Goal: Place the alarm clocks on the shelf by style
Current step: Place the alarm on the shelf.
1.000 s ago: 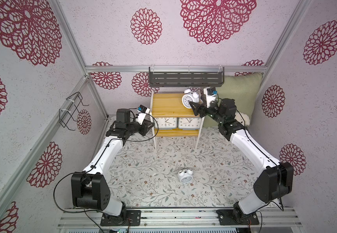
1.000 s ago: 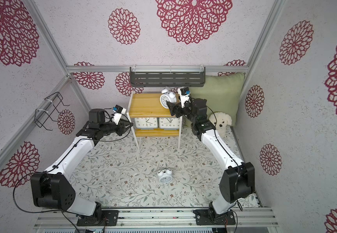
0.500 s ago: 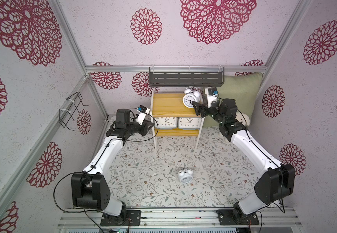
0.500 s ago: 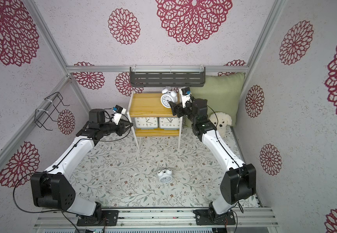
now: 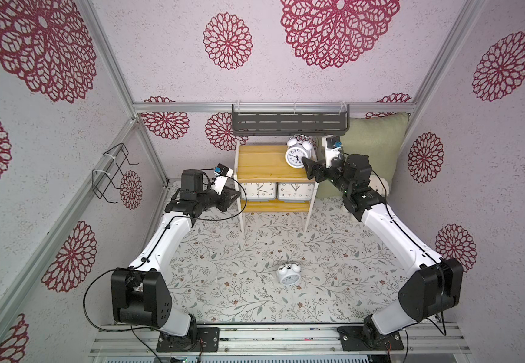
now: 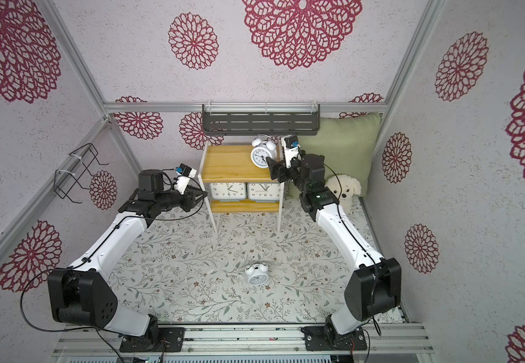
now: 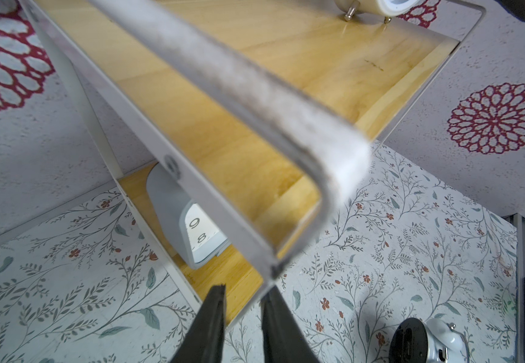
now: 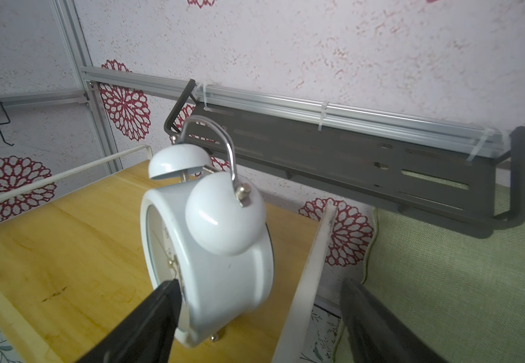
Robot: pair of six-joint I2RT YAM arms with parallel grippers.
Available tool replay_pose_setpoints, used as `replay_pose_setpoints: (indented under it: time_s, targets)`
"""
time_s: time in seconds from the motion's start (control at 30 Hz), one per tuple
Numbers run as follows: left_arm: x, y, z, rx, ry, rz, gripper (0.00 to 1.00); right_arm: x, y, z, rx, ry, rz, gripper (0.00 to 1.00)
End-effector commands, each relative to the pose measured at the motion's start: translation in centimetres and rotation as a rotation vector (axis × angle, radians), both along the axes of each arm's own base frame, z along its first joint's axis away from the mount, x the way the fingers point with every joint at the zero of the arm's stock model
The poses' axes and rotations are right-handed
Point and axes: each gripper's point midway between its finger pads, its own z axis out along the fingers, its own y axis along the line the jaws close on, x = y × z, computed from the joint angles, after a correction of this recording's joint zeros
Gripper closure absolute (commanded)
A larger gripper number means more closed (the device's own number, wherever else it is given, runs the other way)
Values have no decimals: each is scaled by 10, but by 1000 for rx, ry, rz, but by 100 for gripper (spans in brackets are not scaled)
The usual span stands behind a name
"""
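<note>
1. Pine shelf (image 5: 264,160) is standing against the back wall, under the dark slotted rack (image 5: 289,122), with its legs on the floral mat (image 5: 255,245).
2. Two grey clocks are sitting side by side on the lower board, faces forward: the left grey clock (image 5: 259,191) and the right grey clock (image 5: 296,191), just beside each other.
3. The upper twin-bell clock (image 5: 296,154) is standing on its small feet on the top board, close to the side frame nearest the green cushion (image 5: 371,138).
4. The right gripper (image 8: 258,289) is reaching in at that clock with its jaws spread wide. One finger (image 8: 148,320) is lying in front of the lower face, and the other is sitting outside the white side frame, beside the cushion. The clock is not being pinched.
5. The left gripper (image 7: 245,292) is hovering at the shelf's opposite front leg, level with the grey clocks. Its fingers are sitting close together with a narrow gap, and the white leg is running through that gap in the left wrist view. I cannot tell whether they are pressing on it.
6. The lower twin-bell clock (image 5: 288,274) is sitting on the mat, well apart from the shelf and between the two arms, with its face showing in both top views.
7. The plush dog (image 6: 344,188) is leaning against the cushion behind the right arm.
</note>
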Motion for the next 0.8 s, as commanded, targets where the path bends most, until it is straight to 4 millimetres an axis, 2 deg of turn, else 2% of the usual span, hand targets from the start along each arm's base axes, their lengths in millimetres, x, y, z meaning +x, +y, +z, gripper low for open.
replay_pose_setpoints:
  time_s: [0.0, 0.37, 0.77]
  targets:
    - [2, 1, 4, 13, -11, 4, 73, -11, -12, 28, -1, -77, -45, 14]
    - [2, 0, 5, 12, -10, 4, 73, -9, -14, 27, -11, -78, -57, 13]
    - [-2, 3, 8, 23, -28, 12, 62, -21, -12, 40, 6, -112, -28, 9]
